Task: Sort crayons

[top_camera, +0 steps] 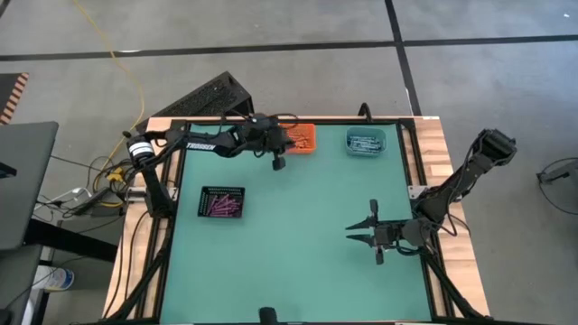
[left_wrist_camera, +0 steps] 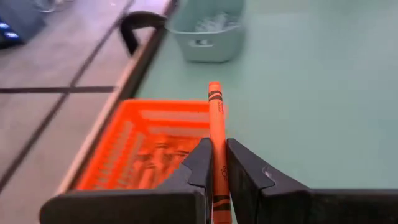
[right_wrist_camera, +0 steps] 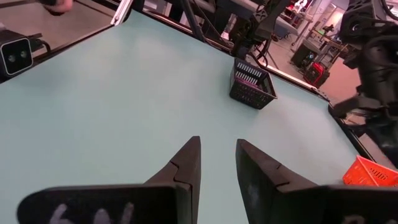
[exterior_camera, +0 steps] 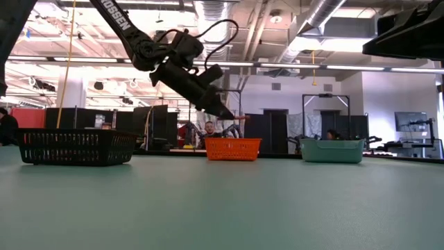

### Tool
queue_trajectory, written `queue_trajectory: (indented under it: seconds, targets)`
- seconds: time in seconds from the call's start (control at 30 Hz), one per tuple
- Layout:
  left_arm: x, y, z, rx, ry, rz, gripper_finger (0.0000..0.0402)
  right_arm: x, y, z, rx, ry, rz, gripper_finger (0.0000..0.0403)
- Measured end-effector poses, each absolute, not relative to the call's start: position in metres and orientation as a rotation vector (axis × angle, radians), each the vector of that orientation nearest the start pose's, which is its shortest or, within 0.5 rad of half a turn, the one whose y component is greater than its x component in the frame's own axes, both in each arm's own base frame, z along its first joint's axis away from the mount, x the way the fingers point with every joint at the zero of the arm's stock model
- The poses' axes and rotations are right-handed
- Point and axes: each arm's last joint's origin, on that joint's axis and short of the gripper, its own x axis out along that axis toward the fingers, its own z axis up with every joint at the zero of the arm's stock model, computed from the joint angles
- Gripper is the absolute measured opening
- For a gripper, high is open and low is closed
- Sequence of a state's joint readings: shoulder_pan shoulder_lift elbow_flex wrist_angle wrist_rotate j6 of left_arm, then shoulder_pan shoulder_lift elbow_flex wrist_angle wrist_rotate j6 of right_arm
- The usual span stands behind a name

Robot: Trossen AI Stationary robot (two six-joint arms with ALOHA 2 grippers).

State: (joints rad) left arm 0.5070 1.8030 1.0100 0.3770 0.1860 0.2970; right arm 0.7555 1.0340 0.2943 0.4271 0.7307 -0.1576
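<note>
The left gripper [left_wrist_camera: 214, 163] is up at the far edge of the green surface [top_camera: 298, 235], hanging in the air just beside the orange bin [top_camera: 301, 137]. Its jaws are pinched tight on a single orange crayon [left_wrist_camera: 216, 134], which sticks out forward past the fingertips with its tip reaching over the bin's near rim. The wrist view shows more orange crayons [left_wrist_camera: 152, 163] piled inside that bin. From table height, the arm slants down from the upper left and the gripper sits clearly above the bin, not touching it.

Further along the same far edge, toward the right corner, stands the teal bin [top_camera: 366, 141], well apart from the orange one, with pale sticks inside that are too small to make out. Over by the left edge sits the black bin [top_camera: 222, 202], holding a bundle of pink-purple crayons [top_camera: 221, 207]. Nothing on the surface lies between the gripper and the orange bin.

The right gripper [top_camera: 357, 231] waits raised near the right edge, jaws partly spread and holding nothing, pointing across the bare middle of the surface.

Behind the surface, the room is busy: dark racks, monitors, overhead pipes, and a person [exterior_camera: 208, 130] seated just behind the orange bin.
</note>
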Motion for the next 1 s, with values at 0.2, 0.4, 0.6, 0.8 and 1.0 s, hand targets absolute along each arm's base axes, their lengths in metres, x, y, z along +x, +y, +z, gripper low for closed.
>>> queue_trajectory:
  seconds: [0.2,0.4,0.6,0.8,1.0]
  targets:
    - [0.329,0.197,0.189,0.166,0.449,0.317,0.0020,0.153,0.117,0.182,-0.374,0.228,0.043,0.0099]
    - [0.325,0.207,0.195,0.215,0.397,0.333,0.0020,0.153,0.117,0.182,-0.376,0.228,0.039,0.0099]
    - [0.322,0.212,0.194,0.210,0.405,0.352,0.0023,0.159,0.109,0.183,-0.365,0.231,-0.008,0.0099]
    - [0.322,0.212,0.195,0.191,0.396,0.370,0.0054,0.166,0.098,0.184,-0.328,0.229,-0.082,0.0099]
    - [0.322,0.212,0.195,0.144,0.388,0.379,0.0100,0.171,0.090,0.184,-0.288,0.235,-0.130,0.0099]
